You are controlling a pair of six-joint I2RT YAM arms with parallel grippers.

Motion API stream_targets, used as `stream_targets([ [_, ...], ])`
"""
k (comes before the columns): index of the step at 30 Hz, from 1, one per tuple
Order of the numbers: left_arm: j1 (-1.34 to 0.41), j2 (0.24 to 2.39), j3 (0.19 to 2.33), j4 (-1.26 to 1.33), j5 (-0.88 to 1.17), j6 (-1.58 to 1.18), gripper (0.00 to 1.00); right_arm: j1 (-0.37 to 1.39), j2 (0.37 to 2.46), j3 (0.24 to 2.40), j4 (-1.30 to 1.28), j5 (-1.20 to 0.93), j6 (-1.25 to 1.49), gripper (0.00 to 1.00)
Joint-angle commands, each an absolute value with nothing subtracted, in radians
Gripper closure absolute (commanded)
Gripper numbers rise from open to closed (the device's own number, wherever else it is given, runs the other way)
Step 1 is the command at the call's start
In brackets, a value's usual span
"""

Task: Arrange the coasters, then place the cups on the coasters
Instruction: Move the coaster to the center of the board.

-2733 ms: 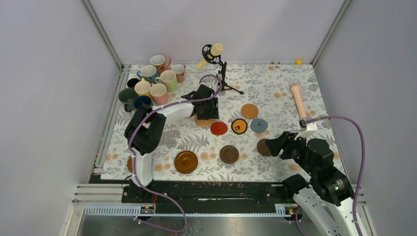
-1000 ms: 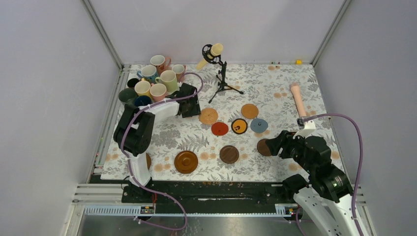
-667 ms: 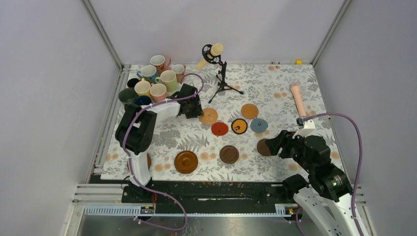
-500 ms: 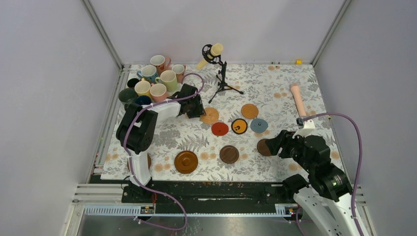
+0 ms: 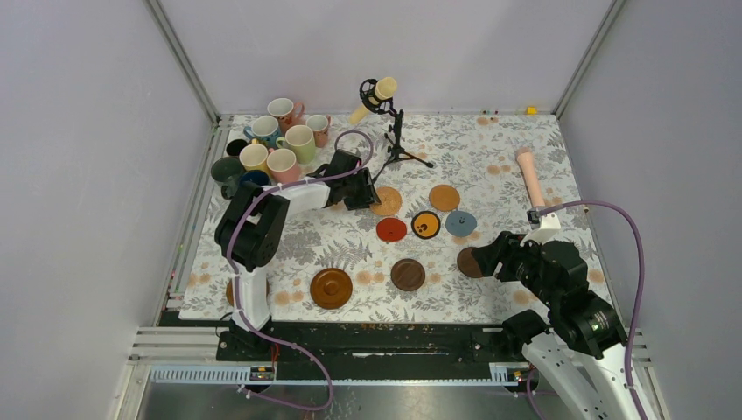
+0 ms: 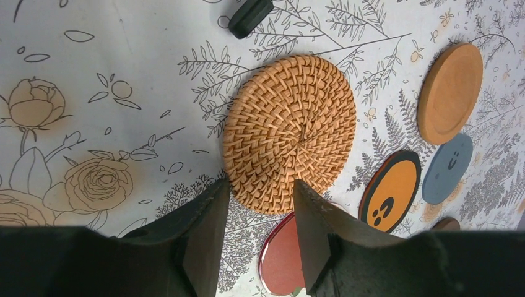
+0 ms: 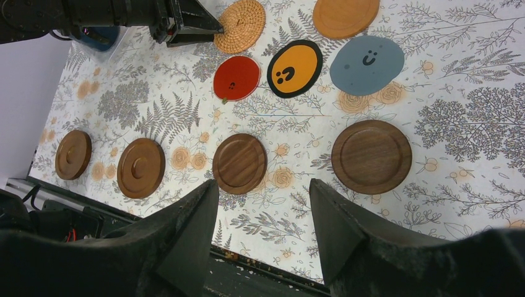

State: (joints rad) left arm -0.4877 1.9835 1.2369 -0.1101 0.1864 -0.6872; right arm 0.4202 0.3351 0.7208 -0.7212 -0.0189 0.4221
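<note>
With my left pincer (image 6: 261, 184), jaws apart and empty, I am sliding the woven coaster (image 6: 290, 133) nearer the mic stand (image 5: 398, 144); arranging is advancing.

Woven coaster (image 6: 290, 124) at tool (image 6: 261, 185) tips

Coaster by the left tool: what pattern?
The coaster is tan woven wicker, spiral weave; left wrist view shows it best.

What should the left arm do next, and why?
Probably slide the woven coaster a little toward the tan coaster: the left gripper stands open at its edge, and that gap looks wider than the one between the red coaster and the orange coaster.
</note>
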Motion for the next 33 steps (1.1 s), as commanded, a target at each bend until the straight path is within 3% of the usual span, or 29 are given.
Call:
stream_targets([
  [1, -0.493, 1.981, 1.224, -0.097, 0.162, -0.689, 0.55, 0.426, 0.327, 0.755, -0.691, -0.006, 0.403, 0.36],
  [9, -0.466, 2.012, 1.251, -0.058, 0.115, -0.689, 0.53, 0.426, 0.328, 0.756, -0.694, -0.010, 0.402, 0.36],
  [33, -0.508, 2.087, 1.280, 0.060, 0.285, -0.662, 0.53, 0.426, 0.363, 0.753, -0.681, -0.006, 0.389, 0.36],
])
